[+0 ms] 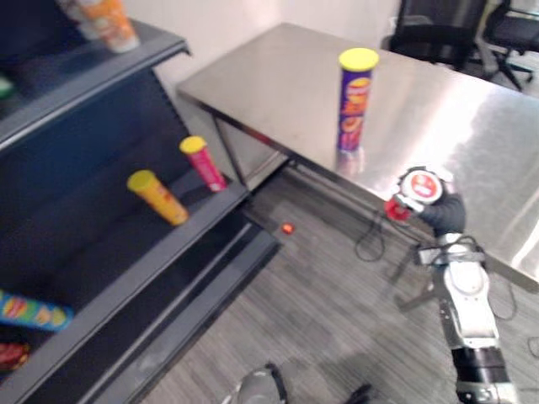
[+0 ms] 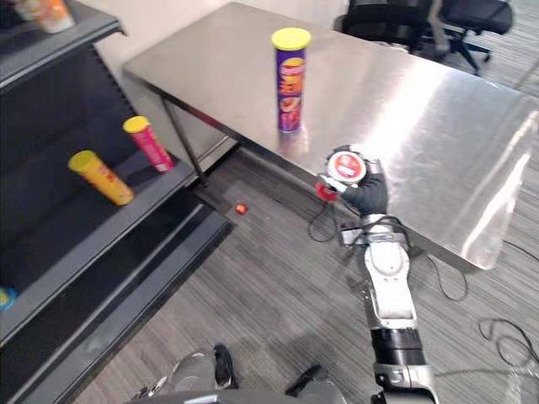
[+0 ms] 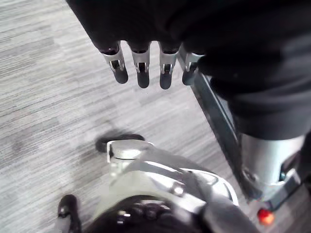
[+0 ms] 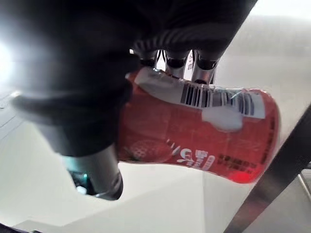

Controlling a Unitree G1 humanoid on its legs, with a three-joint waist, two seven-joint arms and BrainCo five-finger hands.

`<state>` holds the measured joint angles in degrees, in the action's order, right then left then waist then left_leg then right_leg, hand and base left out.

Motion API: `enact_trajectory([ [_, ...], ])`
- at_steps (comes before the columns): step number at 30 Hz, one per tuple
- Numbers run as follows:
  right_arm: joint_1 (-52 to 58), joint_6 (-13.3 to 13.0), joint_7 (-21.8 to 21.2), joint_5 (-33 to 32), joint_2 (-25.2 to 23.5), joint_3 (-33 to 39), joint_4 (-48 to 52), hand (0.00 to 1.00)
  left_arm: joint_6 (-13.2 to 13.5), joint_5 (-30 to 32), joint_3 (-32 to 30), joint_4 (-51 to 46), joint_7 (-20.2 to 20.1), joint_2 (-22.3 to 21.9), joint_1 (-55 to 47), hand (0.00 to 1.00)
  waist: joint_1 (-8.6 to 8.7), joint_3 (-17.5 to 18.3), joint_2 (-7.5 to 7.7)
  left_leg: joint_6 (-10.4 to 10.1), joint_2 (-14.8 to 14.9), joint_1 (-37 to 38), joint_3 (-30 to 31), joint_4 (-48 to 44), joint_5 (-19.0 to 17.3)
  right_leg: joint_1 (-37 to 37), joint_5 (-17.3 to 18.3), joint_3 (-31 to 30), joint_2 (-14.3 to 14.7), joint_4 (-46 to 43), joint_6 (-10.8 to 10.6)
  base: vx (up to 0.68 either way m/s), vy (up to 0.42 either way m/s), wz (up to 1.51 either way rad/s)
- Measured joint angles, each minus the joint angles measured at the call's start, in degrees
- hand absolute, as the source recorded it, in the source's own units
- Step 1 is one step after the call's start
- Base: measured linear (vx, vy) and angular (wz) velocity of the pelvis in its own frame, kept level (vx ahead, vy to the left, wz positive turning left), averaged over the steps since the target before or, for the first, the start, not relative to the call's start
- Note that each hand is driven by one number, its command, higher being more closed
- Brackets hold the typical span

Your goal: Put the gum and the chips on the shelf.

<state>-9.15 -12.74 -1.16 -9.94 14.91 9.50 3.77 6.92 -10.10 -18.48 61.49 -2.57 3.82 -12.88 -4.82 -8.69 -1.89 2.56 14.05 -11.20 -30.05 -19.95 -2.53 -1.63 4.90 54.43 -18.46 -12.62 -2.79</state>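
Observation:
A red gum tub [image 4: 204, 136] with a white lid [image 1: 420, 186] is held roughly upright in my right hand [image 1: 444, 215], whose fingers are curled round it. The hand holds it just off the front edge of the steel table [image 1: 278, 76]. The chips, a tall purple can with a yellow lid [image 1: 356, 101], stand upright on the table, up and to the left of that hand. A dark shelf unit [image 1: 126, 269] fills the left side. My left hand [image 3: 141, 68] hangs over the floor with straight fingers and holds nothing.
On the middle shelf lean a yellow can [image 1: 157, 197] and a pink can [image 1: 203, 162]. An orange pack [image 1: 105, 21] sits on the top shelf and a colourful can [image 1: 29, 311] lies lower down. A small red thing [image 1: 287, 228] lies on the floor. Office chairs [image 1: 438, 34] stand behind the table.

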Motion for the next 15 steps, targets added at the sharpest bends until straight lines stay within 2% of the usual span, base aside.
enact_trajectory([
  [5,4.7,0.1,-0.5,1.1,-0.5,4.9,2.6,1.0,0.0,0.3,-1.1,0.1,-0.5,0.2,0.0,0.0,0.73,0.4,0.15,-2.0,-5.2,1.1,1.3,12.9,1.3,1.4,-1.2,7.7,-1.4,-0.1,-1.7,-0.07,0.184,0.96],
  [6,5.2,0.1,-0.5,1.1,-1.5,5.7,2.7,1.0,-0.1,0.5,-2.2,0.2,-0.5,0.2,-0.1,0.0,0.76,0.7,0.73,-1.9,-7.0,1.4,2.3,16.2,3.0,1.6,-1.5,9.5,-2.4,-1.1,-2.2,-0.07,0.183,0.73],
  [8,5.9,0.1,-0.4,1.1,-2.2,6.9,3.1,1.0,-0.1,1.8,-2.3,0.2,-0.5,0.2,-0.3,0.0,0.77,0.9,0.96,-1.9,-8.8,1.9,3.0,20.0,4.1,2.2,-1.7,11.4,-4.0,-2.5,-2.5,-0.08,0.117,0.53],
  [11,6.9,0.1,0.3,1.2,-2.4,8.1,3.5,1.0,-0.1,2.0,-2.2,1.4,-0.4,0.4,-0.2,0.0,1.52,1.0,1.06,-1.1,-8.4,2.5,-3.4,20.1,3.3,3.4,-2.7,13.2,-5.5,-3.4,-2.9,-0.06,0.082,0.4],
  [14,7.0,0.2,1.5,3.2,-2.7,8.0,3.5,1.0,-0.1,2.3,-2.2,1.5,-0.2,1.3,0.2,0.0,1.63,0.7,1.87,-0.3,-9.6,1.1,-2.0,17.6,2.4,3.1,-2.9,12.7,-8.0,-5.5,-2.8,0.02,0.088,0.27],
  [15,6.9,0.3,1.8,3.7,-2.9,7.7,3.1,1.0,0.0,2.3,-2.2,1.1,-0.1,2.1,0.4,0.0,1.35,0.4,2.58,0.0,-10.0,0.9,-1.7,17.4,2.5,2.8,-3.0,12.4,-8.3,-5.5,-2.9,0.05,0.052,0.27],
])
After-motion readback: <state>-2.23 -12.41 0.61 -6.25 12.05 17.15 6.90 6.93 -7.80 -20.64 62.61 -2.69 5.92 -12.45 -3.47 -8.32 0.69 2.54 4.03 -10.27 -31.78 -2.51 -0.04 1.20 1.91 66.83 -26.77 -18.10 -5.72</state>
